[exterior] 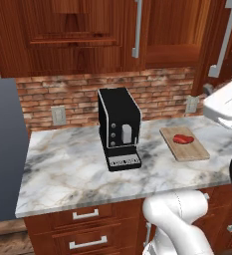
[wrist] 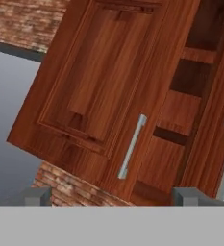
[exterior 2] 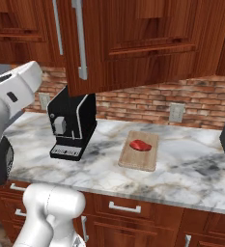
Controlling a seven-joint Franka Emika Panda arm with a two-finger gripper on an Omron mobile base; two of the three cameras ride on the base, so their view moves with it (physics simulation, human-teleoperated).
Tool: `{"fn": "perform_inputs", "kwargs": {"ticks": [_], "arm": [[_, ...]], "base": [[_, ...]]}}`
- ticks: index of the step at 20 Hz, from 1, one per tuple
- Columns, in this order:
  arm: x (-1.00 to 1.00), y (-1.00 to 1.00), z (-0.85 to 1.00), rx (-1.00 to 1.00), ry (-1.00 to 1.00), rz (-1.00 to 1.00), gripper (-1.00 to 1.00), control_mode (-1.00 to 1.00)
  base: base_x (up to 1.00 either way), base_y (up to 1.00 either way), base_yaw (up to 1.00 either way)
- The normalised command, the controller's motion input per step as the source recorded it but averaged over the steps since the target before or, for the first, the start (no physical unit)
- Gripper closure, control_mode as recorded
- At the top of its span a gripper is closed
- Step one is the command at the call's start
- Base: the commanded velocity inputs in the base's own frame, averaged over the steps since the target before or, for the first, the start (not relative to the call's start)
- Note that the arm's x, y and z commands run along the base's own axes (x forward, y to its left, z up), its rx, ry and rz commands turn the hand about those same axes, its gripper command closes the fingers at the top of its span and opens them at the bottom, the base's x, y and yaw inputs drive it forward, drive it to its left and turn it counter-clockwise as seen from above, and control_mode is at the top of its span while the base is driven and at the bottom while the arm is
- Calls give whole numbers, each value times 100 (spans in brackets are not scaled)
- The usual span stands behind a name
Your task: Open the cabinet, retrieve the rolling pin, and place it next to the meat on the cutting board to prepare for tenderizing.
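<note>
On the counter in the left base view the meat (exterior: pixel 182 139) sits on the cutting board (exterior: pixel 184 144), right base view shows one cabinet (exterior 2: pixel 128 41) door swung out, hand view has my gripper (wrist: pixel 111 196) spread wide and empty facing the left cabinet door, so next I reach in for the rolling pin, not spotted yet.

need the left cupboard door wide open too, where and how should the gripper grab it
Grip the long silver bar handle on the left door, around its middle, coming straight at the door's front with one finger on each side of the bar. It stands off the wood on posts, so fingers can likely slip behind it. The gripper is open and faces it. The right door already swings out.
</note>
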Motion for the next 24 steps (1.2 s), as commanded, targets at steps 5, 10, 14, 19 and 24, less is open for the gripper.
{"fn": "perform_inputs", "kwargs": {"ticks": [5, 10, 14, 19, 24], "arm": [[40, 72, -11, -31, 3, -16, -100, -100], [56, 15, -9, -30, 6, -20, -100, -100], [61, 0, -12, -27, 13, -24, -100, -100], [34, -2, -22, -21, 17, -21, -100, -100], [24, -21, -29, -15, 10, -11, -100, -100]], "base": [[0, 0, 0], [0, 0, 0], [0, 0, 0], [0, 0, 0], [0, 0, 0]]}}
